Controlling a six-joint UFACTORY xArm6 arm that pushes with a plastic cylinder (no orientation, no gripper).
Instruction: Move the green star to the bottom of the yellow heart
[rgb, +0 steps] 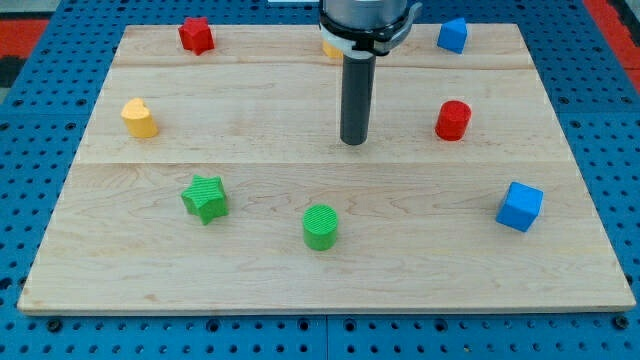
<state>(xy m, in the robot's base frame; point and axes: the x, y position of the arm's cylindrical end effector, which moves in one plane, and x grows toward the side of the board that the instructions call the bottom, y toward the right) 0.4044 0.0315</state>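
Note:
The green star (205, 197) lies on the wooden board at the view's lower left. The yellow heart (139, 117) lies up and to the left of it, near the board's left edge. My tip (354, 141) rests on the board near its middle, well to the right of both blocks and touching neither.
A green cylinder (320, 226) sits at bottom centre. A red star (196, 35) is at top left, a red cylinder (452, 120) at right, a blue block (452, 35) at top right, a blue cube (519, 206) at lower right. A yellow block (330, 48) is partly hidden behind the rod.

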